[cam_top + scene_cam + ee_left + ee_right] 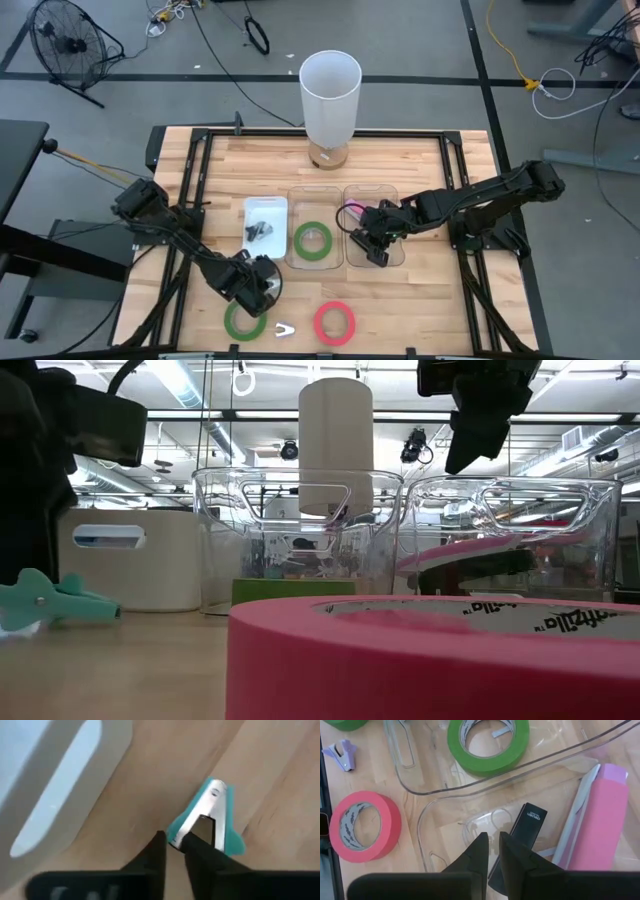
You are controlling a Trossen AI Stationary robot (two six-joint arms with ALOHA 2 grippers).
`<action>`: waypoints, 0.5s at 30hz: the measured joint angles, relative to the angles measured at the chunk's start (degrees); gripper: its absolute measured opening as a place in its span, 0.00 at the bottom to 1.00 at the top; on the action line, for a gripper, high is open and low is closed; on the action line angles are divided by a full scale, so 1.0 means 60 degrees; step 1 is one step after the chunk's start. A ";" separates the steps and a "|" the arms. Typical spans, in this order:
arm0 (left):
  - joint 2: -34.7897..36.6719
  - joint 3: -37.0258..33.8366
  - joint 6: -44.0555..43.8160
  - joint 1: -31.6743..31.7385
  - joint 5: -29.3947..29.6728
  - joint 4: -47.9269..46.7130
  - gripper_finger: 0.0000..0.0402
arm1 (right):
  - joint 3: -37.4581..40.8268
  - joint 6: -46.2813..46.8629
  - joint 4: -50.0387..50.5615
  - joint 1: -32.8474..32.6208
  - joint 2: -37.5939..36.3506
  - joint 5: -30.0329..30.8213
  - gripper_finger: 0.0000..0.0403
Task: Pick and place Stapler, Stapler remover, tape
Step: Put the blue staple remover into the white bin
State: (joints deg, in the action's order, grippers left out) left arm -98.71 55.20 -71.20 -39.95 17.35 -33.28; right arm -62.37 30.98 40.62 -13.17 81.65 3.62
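Beside the green tape [243, 322], left hand [262, 286] closes on the stapler remover.
Stapler remover [285, 329] may skid across the counter [420, 310] if nudged; right hand [375, 252], narrow, over the stapler [597, 820].

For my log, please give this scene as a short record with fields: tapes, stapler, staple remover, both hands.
green tape 1: inside the middle clear bin
green tape 2: on table, partly under the left hand
pink tape: on table near front edge
stapler: pink, lying in the right clear bin
staple remover: teal, on table
left hand: low just over the remover, fingers nearly closed
right hand: over the right bin, fingers close together, empty
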 joint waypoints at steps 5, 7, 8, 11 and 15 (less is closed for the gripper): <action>0.0011 0.0000 0.0022 -0.0064 -0.0009 0.0189 0.08 | 0.0000 0.0000 0.0003 0.0000 0.0000 0.0000 0.12; 0.0013 0.0009 0.0020 -0.0100 -0.0032 0.0265 0.08 | 0.0000 0.0000 0.0004 0.0000 0.0000 0.0000 0.12; 0.0013 0.0031 0.0019 -0.0139 -0.0055 0.0267 0.08 | 0.0000 0.0000 0.0004 0.0000 0.0000 0.0003 0.12; -0.0006 0.0159 -0.0017 -0.0255 -0.0110 0.0357 0.08 | 0.0000 -0.0002 0.0004 0.0000 0.0000 0.0004 0.12; -0.0023 0.0433 0.0354 -0.0318 0.0100 0.0372 0.08 | 0.0004 -0.0004 -0.0033 0.0000 0.0000 0.0011 0.12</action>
State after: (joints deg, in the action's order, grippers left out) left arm -98.85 57.80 -69.08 -41.86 17.95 -31.05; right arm -62.35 30.96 40.42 -13.17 81.65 3.68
